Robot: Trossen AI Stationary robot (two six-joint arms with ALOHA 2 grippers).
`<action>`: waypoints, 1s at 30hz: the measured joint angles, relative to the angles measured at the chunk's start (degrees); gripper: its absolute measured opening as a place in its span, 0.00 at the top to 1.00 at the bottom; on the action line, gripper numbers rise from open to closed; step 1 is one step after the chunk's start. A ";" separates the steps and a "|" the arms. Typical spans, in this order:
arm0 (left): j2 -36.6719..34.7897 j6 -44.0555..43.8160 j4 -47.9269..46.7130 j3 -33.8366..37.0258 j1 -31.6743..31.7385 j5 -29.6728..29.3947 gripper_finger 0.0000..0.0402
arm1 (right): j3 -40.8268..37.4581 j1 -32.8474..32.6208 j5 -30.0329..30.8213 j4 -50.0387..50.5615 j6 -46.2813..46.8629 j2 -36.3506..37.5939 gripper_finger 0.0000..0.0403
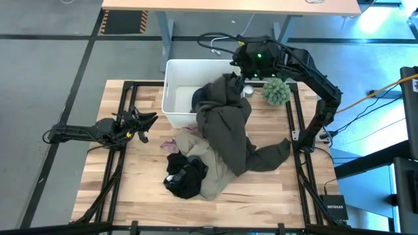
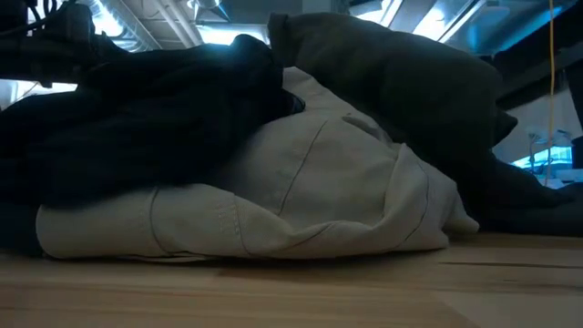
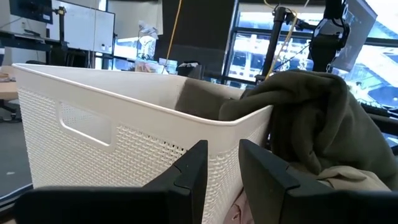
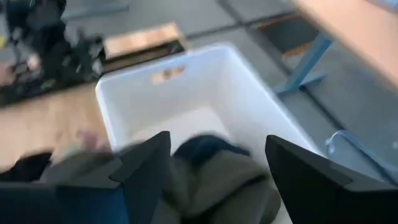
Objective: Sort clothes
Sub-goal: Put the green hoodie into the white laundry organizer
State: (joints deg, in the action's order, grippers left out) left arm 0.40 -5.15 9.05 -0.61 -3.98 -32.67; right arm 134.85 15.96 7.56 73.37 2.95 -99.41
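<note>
Right gripper (image 1: pixel 243 77) hangs wide open above the green garment (image 1: pixel 228 124) draped over the tub (image 1: pixel 171 91); left gripper (image 1: pixel 149 120), narrowly open, waits beside it.

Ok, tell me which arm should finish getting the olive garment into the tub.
Probably the right. Its hand hangs open above the tub, over the olive garment draped across the rim. The left hand waits beside the tub, nothing between its fingers.
</note>
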 joint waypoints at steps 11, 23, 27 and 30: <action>0.00 -2.04 -1.19 0.01 0.00 0.00 0.79 | -6.41 -18.82 -4.49 14.59 7.65 1.11 0.30; 0.00 -2.70 -1.55 0.00 0.00 0.00 0.79 | -24.97 -40.26 12.99 14.65 19.49 1.94 0.30; 0.00 -3.15 -1.60 -0.01 0.01 0.00 0.79 | -33.40 -43.90 17.06 11.56 24.04 3.02 0.30; 0.00 -3.21 -0.95 -0.01 -0.01 0.00 0.79 | -39.38 -46.05 19.68 7.37 25.30 3.16 0.30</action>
State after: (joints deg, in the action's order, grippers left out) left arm 0.41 -8.36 8.10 -0.62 -3.99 -32.67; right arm 95.47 -30.08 27.24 80.73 28.25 -96.25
